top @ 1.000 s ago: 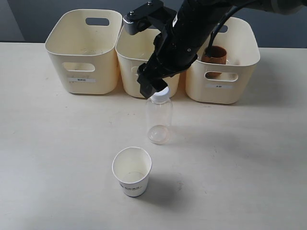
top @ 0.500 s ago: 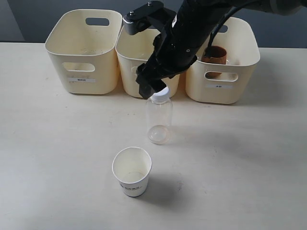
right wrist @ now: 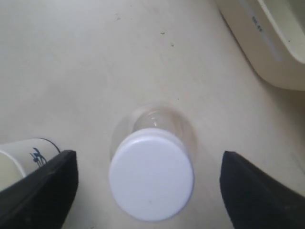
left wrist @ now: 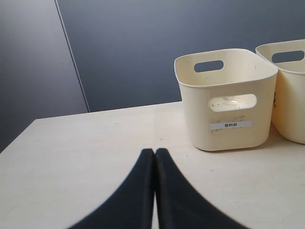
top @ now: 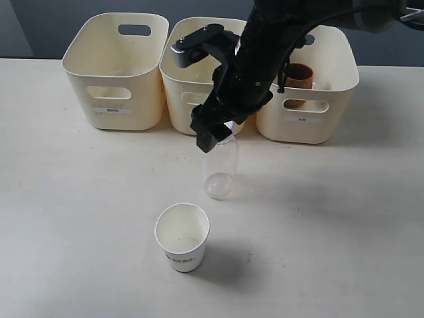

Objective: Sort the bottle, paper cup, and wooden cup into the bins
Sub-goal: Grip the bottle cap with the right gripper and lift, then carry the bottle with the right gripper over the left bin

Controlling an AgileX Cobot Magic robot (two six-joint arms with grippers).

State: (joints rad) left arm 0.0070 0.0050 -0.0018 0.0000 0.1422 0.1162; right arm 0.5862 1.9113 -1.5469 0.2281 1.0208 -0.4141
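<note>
The clear bottle [top: 219,169] stands upright on the table in front of the middle bin [top: 199,76]. My right gripper [top: 217,130] hangs open directly over it, hiding its cap in the exterior view. From the right wrist, the white cap [right wrist: 151,174] lies between the two spread fingers [right wrist: 40,188], untouched. The white paper cup [top: 182,236] stands nearer the front; its edge [right wrist: 19,157] shows beside one finger. The wooden cup [top: 296,78] sits in the right bin [top: 331,79]. My left gripper [left wrist: 154,153] is shut and empty, high over the table.
The left bin [top: 112,73] stands at the back left, and the left wrist view shows it [left wrist: 228,100] ahead of the shut fingers. Open tabletop [top: 79,199] lies on both sides of the bottle and cup.
My right gripper has dropped lower over the bottle, so its fingers now cover the cap in the exterior view. Bottle and cups have not moved.
</note>
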